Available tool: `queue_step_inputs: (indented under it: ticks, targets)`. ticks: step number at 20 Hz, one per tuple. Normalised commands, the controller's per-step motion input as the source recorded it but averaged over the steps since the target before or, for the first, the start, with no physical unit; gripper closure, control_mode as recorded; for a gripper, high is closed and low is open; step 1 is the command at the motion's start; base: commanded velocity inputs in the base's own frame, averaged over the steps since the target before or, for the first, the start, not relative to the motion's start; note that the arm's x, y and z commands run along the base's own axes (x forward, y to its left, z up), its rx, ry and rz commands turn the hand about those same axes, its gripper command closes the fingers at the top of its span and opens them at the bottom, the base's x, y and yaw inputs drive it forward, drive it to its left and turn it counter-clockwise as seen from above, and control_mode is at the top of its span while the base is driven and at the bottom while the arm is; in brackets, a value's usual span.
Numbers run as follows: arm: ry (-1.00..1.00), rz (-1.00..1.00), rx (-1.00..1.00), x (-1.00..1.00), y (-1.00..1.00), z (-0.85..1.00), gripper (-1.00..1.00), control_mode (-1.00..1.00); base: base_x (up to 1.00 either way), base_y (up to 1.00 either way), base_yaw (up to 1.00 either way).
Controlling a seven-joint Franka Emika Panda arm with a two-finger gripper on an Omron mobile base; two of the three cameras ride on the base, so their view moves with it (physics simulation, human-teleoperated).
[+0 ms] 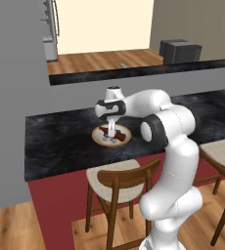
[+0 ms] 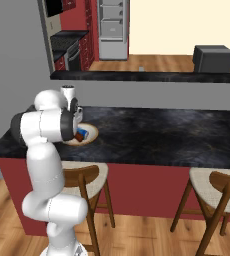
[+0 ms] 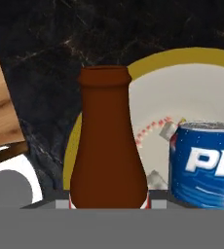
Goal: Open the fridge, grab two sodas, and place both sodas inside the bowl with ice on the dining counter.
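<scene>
Gripping a brown, narrow-necked soda (image 3: 108, 146) over the tan-rimmed bowl (image 1: 96, 137), gripper (image 1: 112, 128) clamped on it; blue can (image 3: 207, 165) just beside; open counter (image 2: 177, 135) rightward.

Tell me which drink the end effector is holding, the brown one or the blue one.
The brown glass bottle with the narrow neck, gripped by the end effector. The blue can rests free in the bowl.
</scene>
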Motion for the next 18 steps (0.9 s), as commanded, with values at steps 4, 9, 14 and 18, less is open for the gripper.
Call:
queue_step_inputs:
  ticks: [4,9,14,18]
  targets:
    - [0.00,0.10,-0.01,0.32,0.00,-0.23,1.00,-1.00,0.00,0.00,0.00]
    - [0.01,0.09,0.00,0.24,0.00,-0.17,1.00,-1.00,0.00,0.00,0.00]
    - [0.02,0.08,-0.01,0.14,0.00,-0.22,1.00,-1.00,0.00,0.00,0.00]
    - [0.02,0.07,-0.02,0.02,0.00,-0.19,-1.00,-1.00,0.00,0.00,0.00]
